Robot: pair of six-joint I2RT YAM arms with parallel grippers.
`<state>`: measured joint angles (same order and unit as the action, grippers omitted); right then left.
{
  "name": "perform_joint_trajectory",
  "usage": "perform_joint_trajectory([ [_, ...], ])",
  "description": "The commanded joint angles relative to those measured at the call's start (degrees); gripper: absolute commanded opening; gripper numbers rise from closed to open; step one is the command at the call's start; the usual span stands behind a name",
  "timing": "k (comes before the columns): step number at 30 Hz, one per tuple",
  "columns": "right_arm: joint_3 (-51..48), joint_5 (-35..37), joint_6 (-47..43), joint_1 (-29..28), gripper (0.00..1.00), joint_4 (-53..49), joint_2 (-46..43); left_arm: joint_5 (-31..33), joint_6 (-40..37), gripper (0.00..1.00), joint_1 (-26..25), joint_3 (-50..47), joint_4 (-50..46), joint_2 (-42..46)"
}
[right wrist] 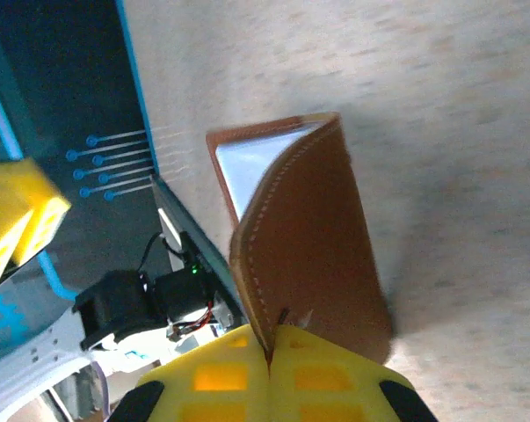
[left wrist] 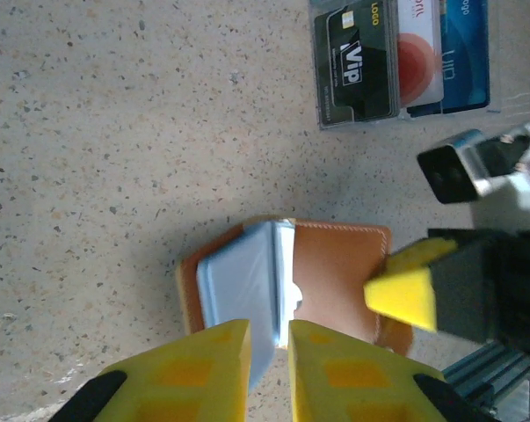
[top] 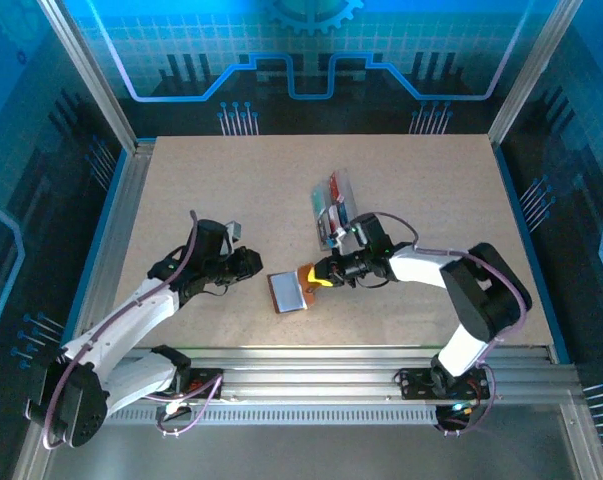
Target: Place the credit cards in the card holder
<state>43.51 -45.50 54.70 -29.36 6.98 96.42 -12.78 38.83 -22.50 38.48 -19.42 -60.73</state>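
The brown leather card holder [top: 289,291] hangs opened above the table, its pale grey-blue lining [left wrist: 238,286] facing up. My right gripper [right wrist: 271,356] is shut on the edge of its brown flap [right wrist: 308,237] and holds that flap raised; its yellow fingertip [left wrist: 405,294] shows at the flap's right edge. My left gripper [left wrist: 269,347] hovers at the lining side of the card holder [left wrist: 335,272], jaws a narrow gap apart with nothing gripped. The credit cards, a black one [left wrist: 361,66], a red and white one [left wrist: 418,53] and a blue one [left wrist: 465,53], lie in a clear tray.
The clear plastic tray [top: 333,205] with the cards stands just behind the right gripper [top: 326,275]. The left gripper [top: 251,262] sits left of the card holder. Metal rails [top: 331,365] run along the table's near edge, and blue enclosure walls stand on the other sides.
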Motion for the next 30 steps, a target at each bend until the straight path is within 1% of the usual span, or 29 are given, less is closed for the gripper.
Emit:
perform_joint_trajectory([
  [1, -1.99, -4.86, -2.93, 4.45, 0.00, 0.30, 2.09, -2.90, -1.65, 0.20, -0.06, 0.72, 0.21, -3.22],
  [3, -2.82, -5.66, -4.04, 6.41, 0.00, -0.11, 2.99, -3.05, -1.99, 0.20, -0.54, 0.51, 0.92, -4.65],
  [5, -3.56, -5.83, -6.02, 8.26, 0.00, -1.33, 3.83, -3.69, -2.00, 0.24, -1.30, -0.02, 2.69, -6.35],
  [8, -4.25, -4.17, -9.39, 9.88, 0.00, -4.26, 4.15, -4.93, -2.57, 0.26, -3.12, 0.73, 4.44, -10.13],
  [11, -4.38, -1.34, -12.05, 10.08, 0.00, -7.24, 3.81, -5.96, -2.34, 0.29, -5.65, 1.76, 7.19, -12.90],
  [16, -3.92, 2.29, -14.63, 9.99, 0.00, -11.21, 2.14, -5.48, -3.65, 0.39, -11.44, 7.19, 6.70, -17.68],
  [20, -3.25, 5.18, -16.63, 9.48, 0.00, -14.63, 0.30, -1.66, -6.21, 0.46, -15.97, 12.86, 3.19, -22.35],
  [25, -3.16, 7.27, -17.75, 8.90, 0.00, -16.49, -1.40, 3.85, -8.49, 0.58, -21.64, 19.66, -0.13, -27.68],
  [30, -2.73, 8.92, -18.66, 8.36, 0.00, -18.09, -2.29, 11.46, -11.04, 0.62, -25.57, 28.82, -6.71, -36.30],
])
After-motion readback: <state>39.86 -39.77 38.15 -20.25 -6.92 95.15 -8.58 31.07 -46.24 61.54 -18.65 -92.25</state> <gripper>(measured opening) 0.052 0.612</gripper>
